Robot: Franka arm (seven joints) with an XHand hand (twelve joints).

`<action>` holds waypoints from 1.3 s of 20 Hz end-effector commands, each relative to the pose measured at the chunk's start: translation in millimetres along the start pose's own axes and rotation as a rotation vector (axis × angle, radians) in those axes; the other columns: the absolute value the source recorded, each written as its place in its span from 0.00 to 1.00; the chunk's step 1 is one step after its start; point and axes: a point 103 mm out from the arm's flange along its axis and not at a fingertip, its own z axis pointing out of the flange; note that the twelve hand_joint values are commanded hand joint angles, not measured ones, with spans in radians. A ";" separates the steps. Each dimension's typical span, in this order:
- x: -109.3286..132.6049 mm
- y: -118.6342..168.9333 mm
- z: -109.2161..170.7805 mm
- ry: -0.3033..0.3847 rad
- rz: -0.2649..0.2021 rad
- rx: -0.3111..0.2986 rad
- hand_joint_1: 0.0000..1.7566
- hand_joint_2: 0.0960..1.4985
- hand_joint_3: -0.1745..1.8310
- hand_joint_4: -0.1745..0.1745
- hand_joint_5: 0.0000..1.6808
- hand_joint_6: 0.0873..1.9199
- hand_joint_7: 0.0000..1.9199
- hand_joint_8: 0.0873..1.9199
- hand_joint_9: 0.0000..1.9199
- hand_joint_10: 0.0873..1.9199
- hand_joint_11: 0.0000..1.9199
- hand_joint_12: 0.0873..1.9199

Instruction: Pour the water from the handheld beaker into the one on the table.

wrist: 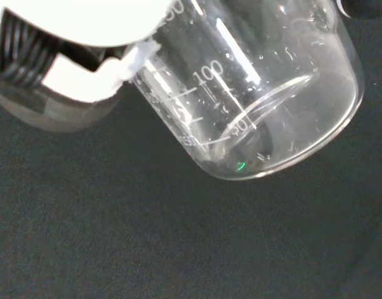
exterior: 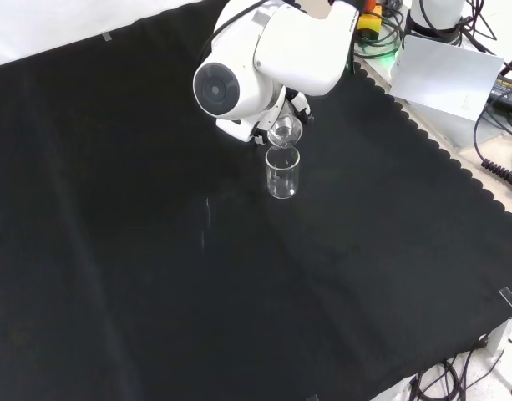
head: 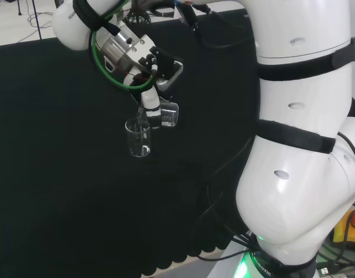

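A clear glass beaker (head: 138, 139) stands upright on the black cloth; the front view shows it (exterior: 282, 174) just below the arm's white link (exterior: 256, 63). My hand (head: 149, 103) is shut on a second clear beaker (head: 169, 114), which is tilted on its side right next to and slightly above the standing one. In the front view the held beaker (exterior: 284, 133) hangs tilted directly over the standing beaker's mouth. Up close in the wrist view, the held beaker (wrist: 259, 93) with its printed scale lies against a white finger (wrist: 85, 68). How much water either holds is unclear.
The cloth's scalloped edge (exterior: 423, 134) runs along the right of the front view, with a white box (exterior: 443, 79) and cables beyond it. The arm's big white links (head: 299, 145) stand at the right of the head view.
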 end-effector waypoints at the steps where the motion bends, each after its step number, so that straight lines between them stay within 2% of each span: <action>1: 3.7 1.6 -2.4 -0.017 0.006 0.032 0.76 0.35 0.41 0.00 0.87 0.10 0.80 0.06 0.94 0.00 0.77 0.26; 16: 3.3 0.1 -4.8 -0.044 0.062 0.078 0.76 0.35 0.41 0.00 0.87 0.10 0.80 0.06 0.94 0.00 0.77 0.25; 26: 4.8 2.2 -5.7 -0.051 0.064 0.105 0.76 0.35 0.41 0.00 0.87 0.10 0.80 0.06 0.94 0.00 0.77 0.25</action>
